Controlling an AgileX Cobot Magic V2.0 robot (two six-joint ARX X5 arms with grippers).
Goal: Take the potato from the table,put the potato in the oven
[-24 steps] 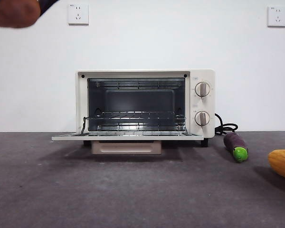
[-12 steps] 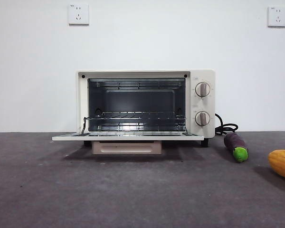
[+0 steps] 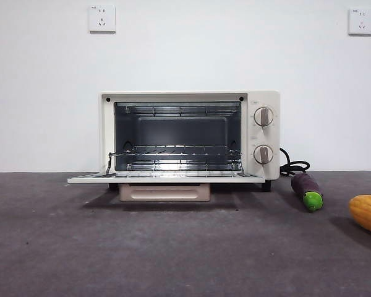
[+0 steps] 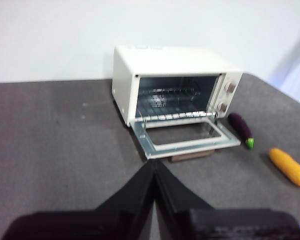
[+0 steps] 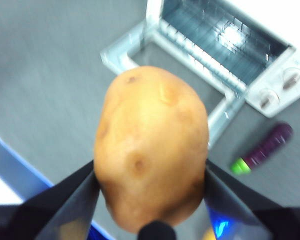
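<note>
The right gripper (image 5: 150,185) has its two jaws closed against opposite flanks of the potato (image 5: 151,147), one black jaw on each side at about its widest part. The potato is held in the air, high above the table (image 5: 45,75) and out in front of the oven (image 5: 225,55), on the side of its open door. The front view does not show the potato or this gripper.

Handling judgement: the potato appears firm and rigid, moderately heavy for its size, with smooth, rounded, slightly dimpled skin. It is not fragile, but its curved surface may roll or slip between flat jaws. The present hold across the widest part is the sound one; a grip nearer either tapered end would tend to squeeze it out.

The left gripper (image 4: 154,175) waits well back from the oven, jaws brought together to a point, holding nothing.

The oven stands with its door (image 3: 166,177) folded down flat and the wire rack (image 3: 176,151) exposed and bare. The eggplant (image 3: 307,190) lies just beside the oven on the knob side, and the corn (image 3: 367,213) lies farther out on that same side.

Difference from the earlier frames: one second ago the potato and a dark jaw tip showed at the top corner of the front view, on the side of the oven away from the knobs. They have gone from that view. Oven, eggplant and corn have not moved.
</note>
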